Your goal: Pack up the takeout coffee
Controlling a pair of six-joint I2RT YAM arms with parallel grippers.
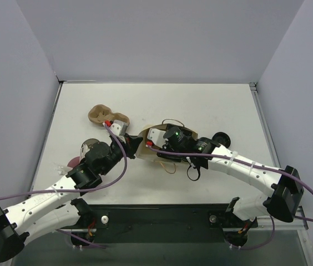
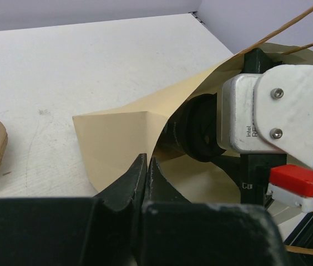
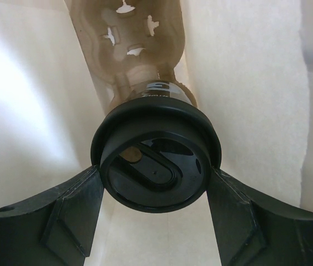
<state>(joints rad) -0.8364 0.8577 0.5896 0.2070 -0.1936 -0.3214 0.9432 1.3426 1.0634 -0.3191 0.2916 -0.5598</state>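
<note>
My right gripper [image 3: 154, 174] clamps the takeout coffee [image 3: 156, 138], paper bag [image 3: 245, 83] walls flanking; left gripper [image 2: 147, 163] pinched shut on its lip. Set down level.

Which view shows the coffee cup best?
Right wrist: the coffee cup fills the centre, held between the right fingers inside the paper bag. Left wrist shows only a dark shape in the bag mouth; top external hides it behind the arm.

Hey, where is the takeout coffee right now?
In the right wrist view, the takeout coffee is centre frame, clamped at its lid between the right gripper's jaws, inside the tan paper bag near the middle of the table.
</note>
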